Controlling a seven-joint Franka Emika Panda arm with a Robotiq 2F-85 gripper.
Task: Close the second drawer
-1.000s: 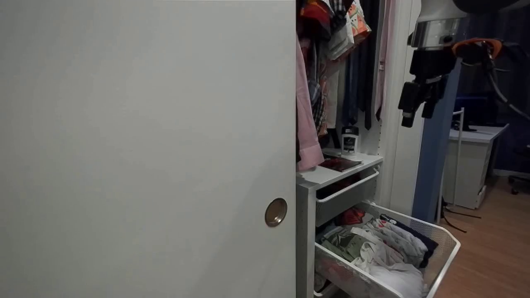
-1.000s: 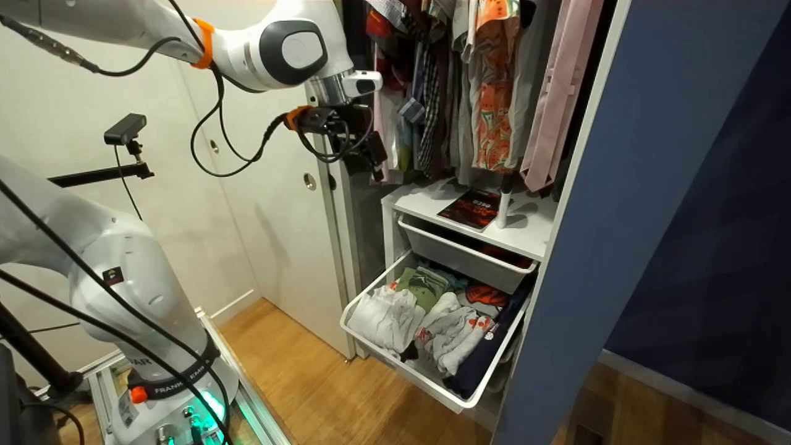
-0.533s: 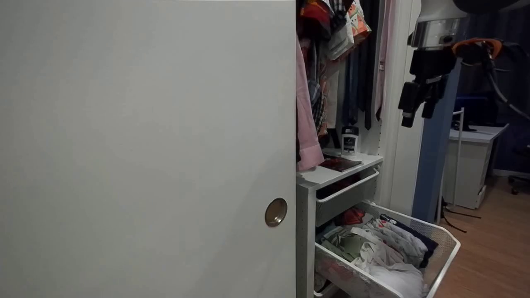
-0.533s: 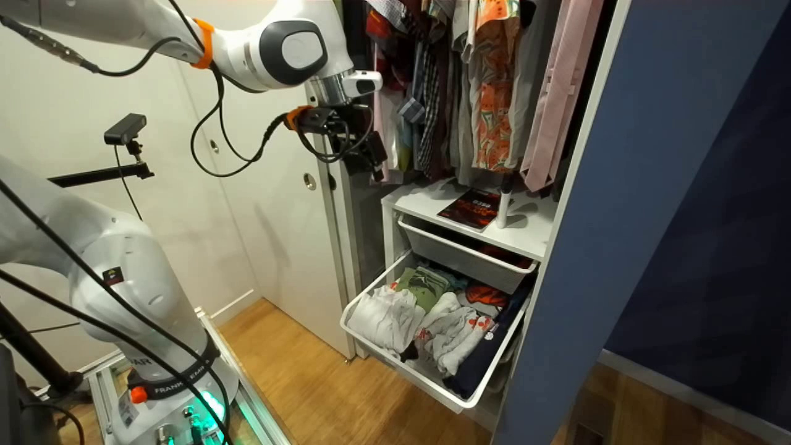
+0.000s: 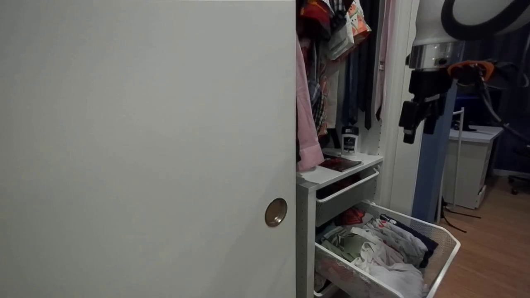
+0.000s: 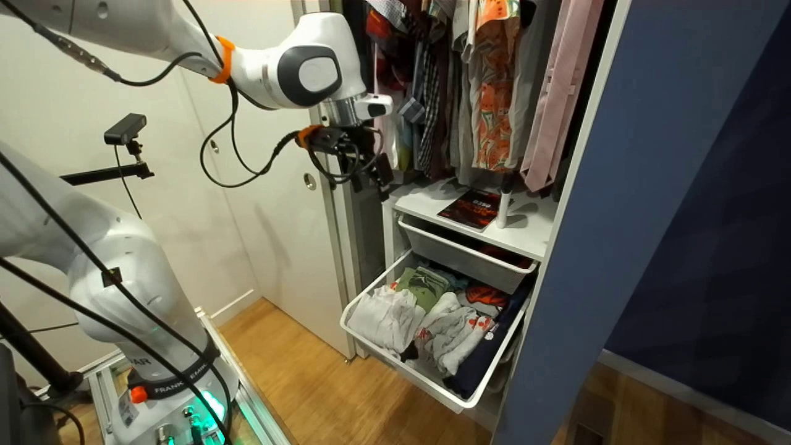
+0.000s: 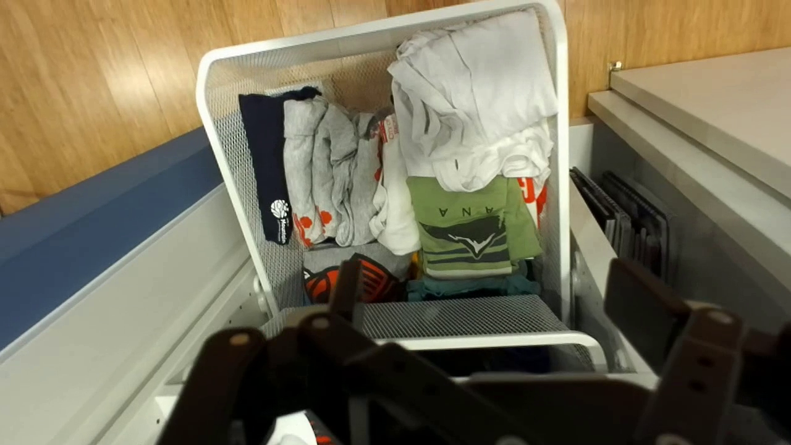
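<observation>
The second drawer is a white wire-mesh drawer full of folded clothes. It is pulled well out and tilts down at its front in both exterior views (image 5: 445,270) (image 6: 405,369); it also fills the middle of the wrist view (image 7: 563,154). The uppermost drawer (image 6: 469,256) is pushed in just above it, under the white top; its rim shows in the wrist view (image 7: 469,342). My gripper (image 6: 372,187) is open and empty, high above the drawers near the unit's front corner, touching nothing. Its spread fingers show in the wrist view (image 7: 494,293) and in an exterior view (image 5: 419,132).
A pale sliding door (image 5: 165,145) stands beside the unit. A blue side panel (image 6: 575,216) stands on the opposite side. The white top (image 6: 420,198) bears a dark magazine (image 6: 471,209) and a white stick container (image 6: 503,209). Clothes (image 6: 494,93) hang above.
My arm and gripper have moved down, and slightly toward the unit, in the last half second. The drawers have not moved. The gripper stays open.
</observation>
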